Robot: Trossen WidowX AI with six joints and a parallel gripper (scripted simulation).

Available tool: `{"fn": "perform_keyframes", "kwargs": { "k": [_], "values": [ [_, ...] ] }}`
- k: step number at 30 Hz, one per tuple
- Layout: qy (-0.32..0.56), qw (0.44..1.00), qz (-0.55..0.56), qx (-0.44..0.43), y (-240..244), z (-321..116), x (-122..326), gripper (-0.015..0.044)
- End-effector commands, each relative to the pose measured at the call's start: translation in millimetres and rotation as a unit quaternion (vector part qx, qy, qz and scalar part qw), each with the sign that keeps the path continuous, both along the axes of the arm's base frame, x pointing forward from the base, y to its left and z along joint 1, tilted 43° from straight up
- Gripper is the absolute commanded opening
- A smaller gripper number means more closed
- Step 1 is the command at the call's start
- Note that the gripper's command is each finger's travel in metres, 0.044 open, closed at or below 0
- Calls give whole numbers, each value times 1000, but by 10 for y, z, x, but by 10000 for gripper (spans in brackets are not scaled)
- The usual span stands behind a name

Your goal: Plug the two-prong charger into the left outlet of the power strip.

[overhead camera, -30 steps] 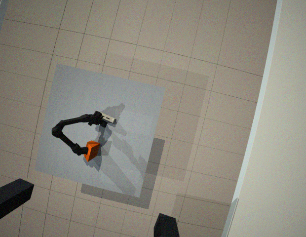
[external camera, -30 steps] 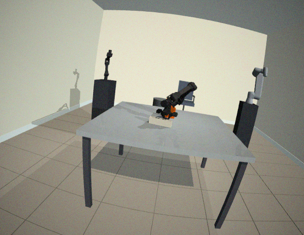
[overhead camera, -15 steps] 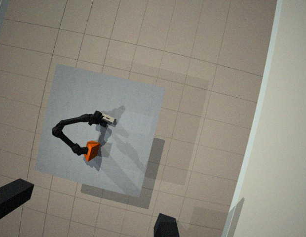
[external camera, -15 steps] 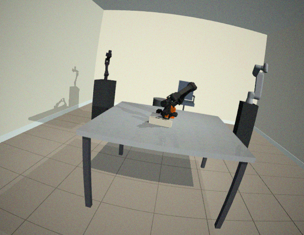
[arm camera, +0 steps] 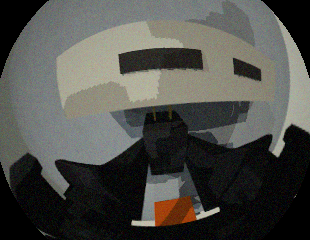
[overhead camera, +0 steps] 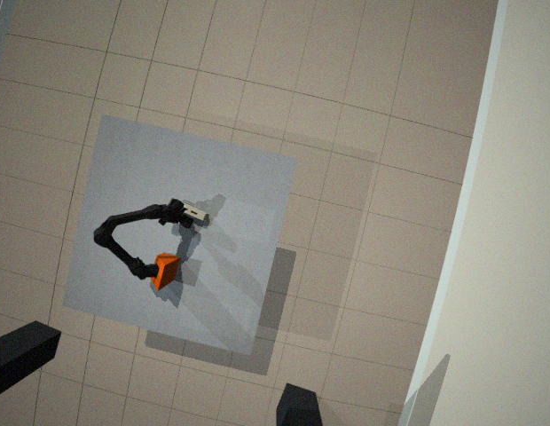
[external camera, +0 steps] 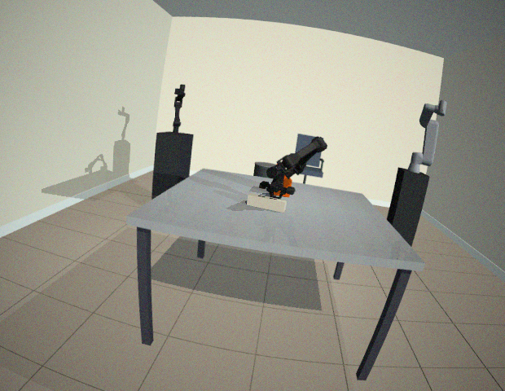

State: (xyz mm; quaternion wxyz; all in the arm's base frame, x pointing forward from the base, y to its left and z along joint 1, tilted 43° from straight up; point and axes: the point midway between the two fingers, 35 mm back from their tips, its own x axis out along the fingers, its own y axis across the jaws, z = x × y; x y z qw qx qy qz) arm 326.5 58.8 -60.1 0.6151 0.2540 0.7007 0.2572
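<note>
The cream power strip (overhead camera: 200, 216) (external camera: 266, 203) (arm camera: 92, 75) lies on the table. In the wrist view its top shows a long dark recess (arm camera: 160, 60) and a shorter one (arm camera: 247, 70) to the right. My gripper (external camera: 278, 192) (arm camera: 163, 137) is shut on the black charger (arm camera: 165, 137), beside the strip's near long side. Two thin brass prongs (arm camera: 170, 112) point toward the strip. Their tips appear at its lower edge in the wrist view, below the long recess and outside it. Whether they touch the strip cannot be told. The top and exterior views hide the charger.
The arm's orange base (overhead camera: 166, 271) (external camera: 287, 185) (arm camera: 175, 212) stands on the grey table (overhead camera: 142, 151) (external camera: 202, 222). The arm bends out to the left in the top view. Two dark pedestals with other arms and a chair (external camera: 308, 147) stand beyond the table.
</note>
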Motion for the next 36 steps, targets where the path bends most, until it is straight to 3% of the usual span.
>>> {"fn": "perform_keyframes", "kwargs": {
  "k": [1, 36],
  "values": [
    [1, 1000, -2, 2, 7, 4, 11, 0],
    [1, 1000, -2, 2, 9, 1, 91, 0]
  ]
}}
